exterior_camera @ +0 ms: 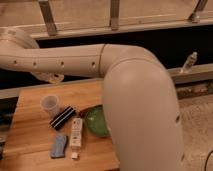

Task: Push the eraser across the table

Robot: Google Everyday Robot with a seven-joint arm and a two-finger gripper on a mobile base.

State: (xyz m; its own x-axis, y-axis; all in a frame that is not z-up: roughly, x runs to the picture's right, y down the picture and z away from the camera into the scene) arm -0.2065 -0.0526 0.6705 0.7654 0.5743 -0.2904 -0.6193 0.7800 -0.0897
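Black, pale-striped, lying on the light brown wooden tabletop (30,150) beside the clear plastic cup (50,105): the small rectangular eraser (62,117). Hanging under the beige arm (60,60), clear of the eraser: the gripper (50,77), opening impossible to tell. Approach step seemingly being in hand; next, lowering against its long side.

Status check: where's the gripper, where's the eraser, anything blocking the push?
Gripper high under the arm, above the cup, not at the eraser. Eraser flat on the table, diagonal. Cup and green bowl close on either side.

Black eraser (63,117) diagonal on table (30,142), jaws beyond
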